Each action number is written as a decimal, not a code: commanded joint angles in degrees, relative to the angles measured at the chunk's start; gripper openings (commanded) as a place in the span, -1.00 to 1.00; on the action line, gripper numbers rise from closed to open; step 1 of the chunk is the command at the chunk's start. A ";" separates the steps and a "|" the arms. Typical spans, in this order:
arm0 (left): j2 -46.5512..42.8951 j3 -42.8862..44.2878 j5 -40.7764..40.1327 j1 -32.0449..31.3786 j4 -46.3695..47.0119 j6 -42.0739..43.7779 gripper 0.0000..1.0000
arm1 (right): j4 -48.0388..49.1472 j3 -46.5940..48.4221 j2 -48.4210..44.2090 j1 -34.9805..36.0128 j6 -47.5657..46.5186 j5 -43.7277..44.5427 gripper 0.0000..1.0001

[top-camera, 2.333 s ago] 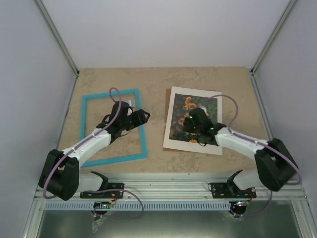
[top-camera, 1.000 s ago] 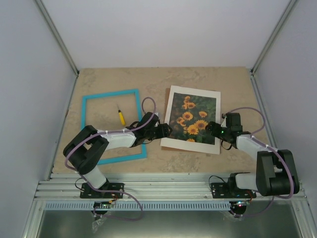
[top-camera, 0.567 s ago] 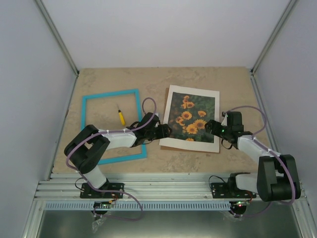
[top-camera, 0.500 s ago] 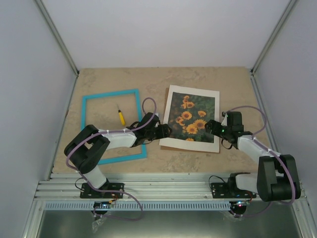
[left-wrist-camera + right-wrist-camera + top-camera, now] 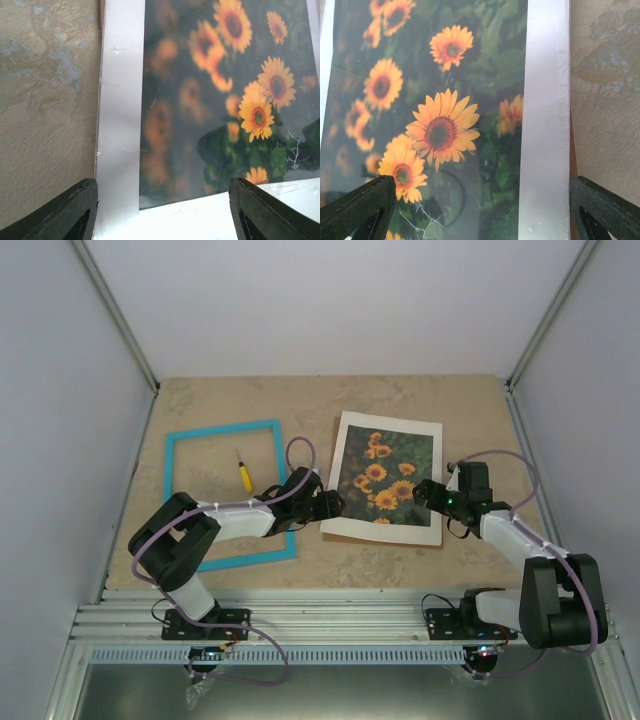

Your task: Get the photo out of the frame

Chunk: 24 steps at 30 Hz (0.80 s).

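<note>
Photo (image 5: 387, 477), bordered by white mat (image 5: 346, 455): bench centre-right. Frame (image 5: 222, 429): near left edge, well apart, no print inside. Left end effector (image 5: 333, 505) moved off frame to print's near-left corner; right end effector (image 5: 421, 491) at right edge. Both open, empty. I judge photo already out.

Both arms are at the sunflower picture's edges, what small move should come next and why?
Probably lower the left gripper onto the white mat's near corner and pinch it. The photo already lies clear of the blue frame but sits bordered by the mat, and the open jaws straddle that corner's edge. The right gripper, also open, hovers at the opposite edge.
</note>
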 commanded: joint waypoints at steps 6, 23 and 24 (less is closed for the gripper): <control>-2.68 1.12 -3.63 -0.26 -1.92 1.37 0.49 | -0.17 1.66 0.68 1.30 -1.60 -0.05 0.89; -0.08 1.69 -3.69 -0.26 -2.85 2.26 0.50 | -5.46 1.62 -0.65 2.32 -1.76 7.28 0.91; -0.08 1.72 -3.54 -0.26 -2.80 2.22 0.49 | -5.55 1.32 -0.82 2.39 -1.84 7.23 0.91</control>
